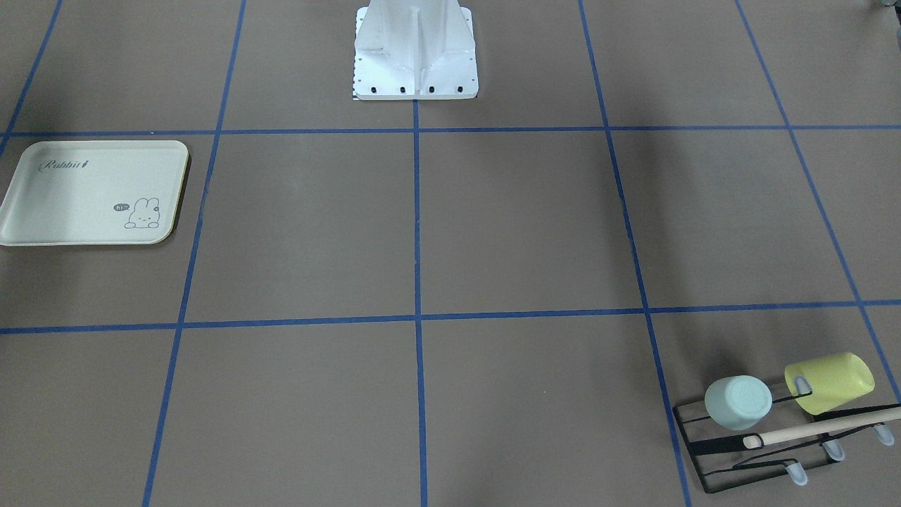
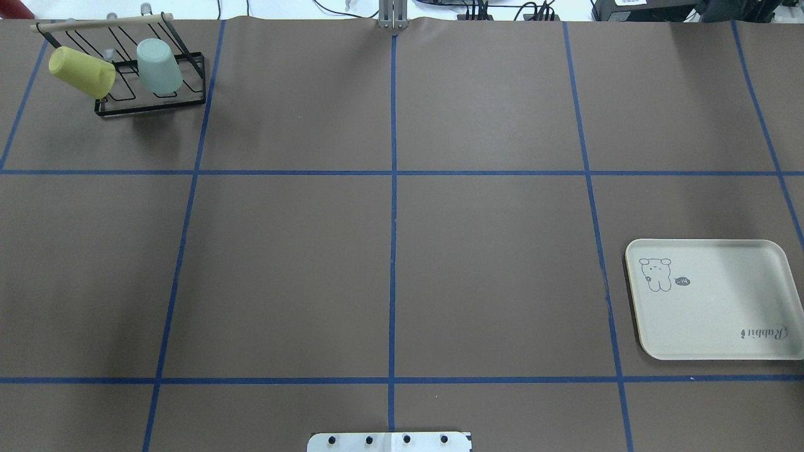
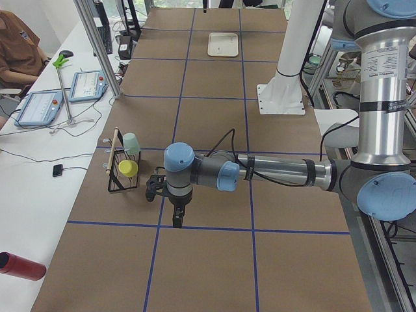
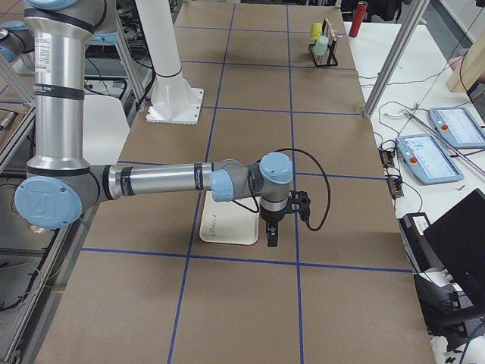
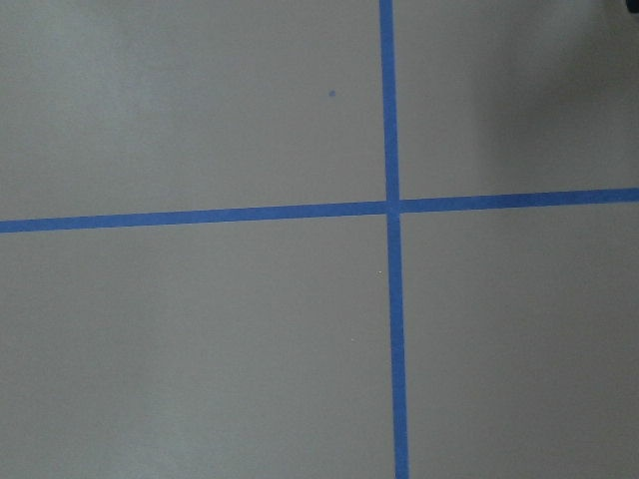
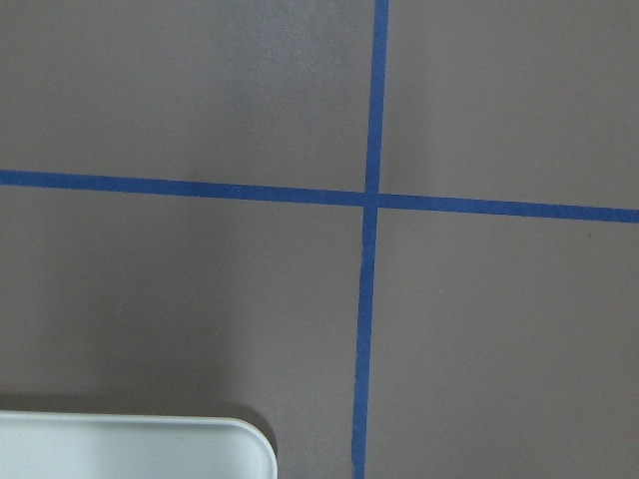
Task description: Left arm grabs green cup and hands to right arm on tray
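Note:
The pale mint-green cup [image 1: 738, 403] sits upside down on a black wire rack [image 1: 732, 473], also seen in the overhead view [image 2: 159, 65] at the far left corner. The cream tray [image 2: 716, 301] lies flat on the robot's right side, also in the front view [image 1: 91, 191], with nothing on it. The left gripper [image 3: 177, 218] shows only in the exterior left view, hanging over the table short of the rack; I cannot tell if it is open. The right gripper [image 4: 271, 241] shows only in the exterior right view, above the tray's edge [image 4: 227, 227]; I cannot tell its state.
A yellow-green cup [image 1: 830, 382] lies tilted on the same rack beside the mint one, under a wooden bar [image 1: 823, 427]. The white robot base [image 1: 415, 49] stands at the table's middle edge. Blue tape lines grid the brown table. Operators' tablets [image 3: 39, 107] lie beyond the far edge.

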Robot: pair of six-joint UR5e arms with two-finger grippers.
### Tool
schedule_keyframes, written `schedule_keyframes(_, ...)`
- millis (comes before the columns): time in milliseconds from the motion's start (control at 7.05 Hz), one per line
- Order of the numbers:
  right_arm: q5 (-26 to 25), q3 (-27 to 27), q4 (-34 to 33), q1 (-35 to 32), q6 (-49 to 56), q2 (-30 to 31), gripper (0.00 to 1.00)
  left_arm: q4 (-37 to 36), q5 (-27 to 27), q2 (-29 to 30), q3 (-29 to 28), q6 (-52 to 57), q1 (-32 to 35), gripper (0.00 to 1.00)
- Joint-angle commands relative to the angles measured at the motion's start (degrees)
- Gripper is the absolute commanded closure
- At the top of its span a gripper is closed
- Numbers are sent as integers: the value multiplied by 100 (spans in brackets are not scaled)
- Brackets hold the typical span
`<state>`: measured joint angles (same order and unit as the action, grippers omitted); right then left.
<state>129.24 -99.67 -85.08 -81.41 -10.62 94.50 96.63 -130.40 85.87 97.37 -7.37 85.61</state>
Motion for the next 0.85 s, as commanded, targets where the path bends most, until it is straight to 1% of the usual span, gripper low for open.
schedule_keyframes(0,145,9,0,2,7,-2,0,66,-197,0,-7,7,-18,0)
schedule_keyframes(567,137,27,0,81,34,-11,0,190,-206,-44,98,-19,-97,0)
schedule_keyframes(709,137,27,9,81,34,-20,0,338,-206,-61,98,-45,-106,0)
